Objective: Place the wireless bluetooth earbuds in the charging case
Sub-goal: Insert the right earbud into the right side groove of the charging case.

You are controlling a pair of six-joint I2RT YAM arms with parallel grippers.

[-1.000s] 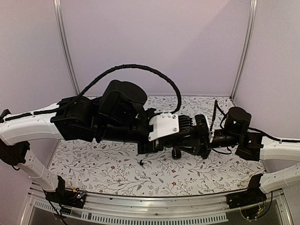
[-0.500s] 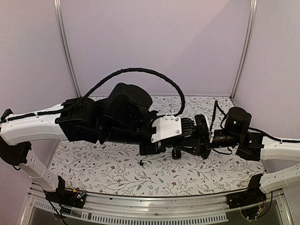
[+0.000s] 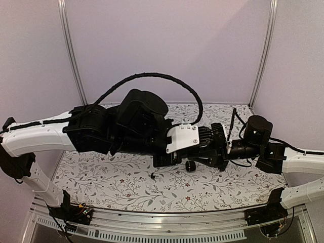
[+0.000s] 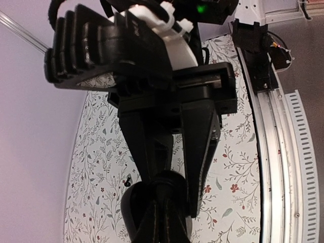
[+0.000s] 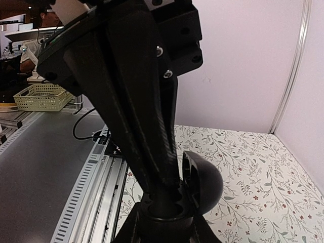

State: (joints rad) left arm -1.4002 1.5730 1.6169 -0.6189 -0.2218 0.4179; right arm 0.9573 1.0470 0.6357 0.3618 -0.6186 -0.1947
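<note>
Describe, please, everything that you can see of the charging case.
The charging case is small and rounded, and looks like glossy black plastic. It is open: its domed lid stands up at the back of the round base. The right gripper is closed on the base from the right and holds it in the air above the flowered table. The shut left gripper points down into the base's opening. What lies inside is hidden.

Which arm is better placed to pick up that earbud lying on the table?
Left, probably: the right pincer is holding the open case, and the earbud lies on the left pincer's side of it.
</note>
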